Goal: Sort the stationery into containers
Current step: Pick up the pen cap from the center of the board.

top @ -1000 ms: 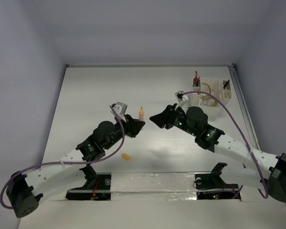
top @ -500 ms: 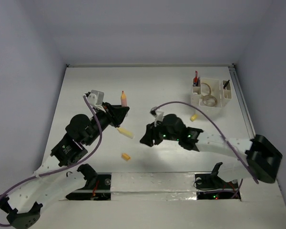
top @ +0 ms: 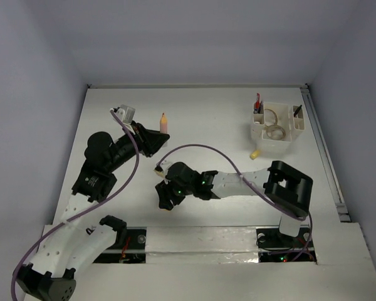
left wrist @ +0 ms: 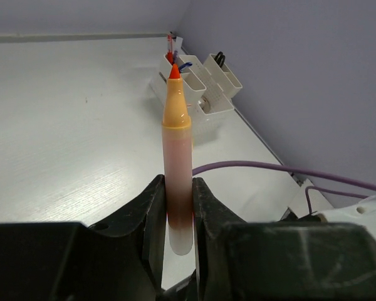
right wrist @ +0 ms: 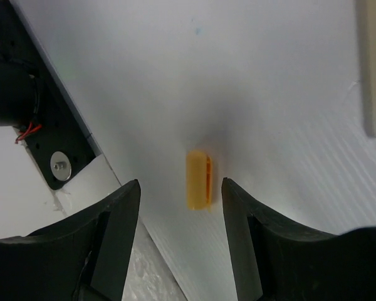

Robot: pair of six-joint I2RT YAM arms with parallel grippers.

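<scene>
Left fingers (left wrist: 151, 210) clamped on a pen (left wrist: 177, 157), tip up, slightly left of centre. Right fingers (right wrist: 116, 219) spread wide over the orange block (right wrist: 198, 179) on the near surface (right wrist: 269, 75). We should descend straight, centring the block, before closing; organiser (top: 263, 133) sits far right.

The left arm (top: 94, 182) reaches from its base toward 1 o'clock, its tool (left wrist: 177, 194) clamped on a pen (left wrist: 177, 125). The right arm (top: 238, 183) stretches toward 9 o'clock, its tool (right wrist: 180, 188) spread wide, facing the worktop (right wrist: 269, 75).
</scene>
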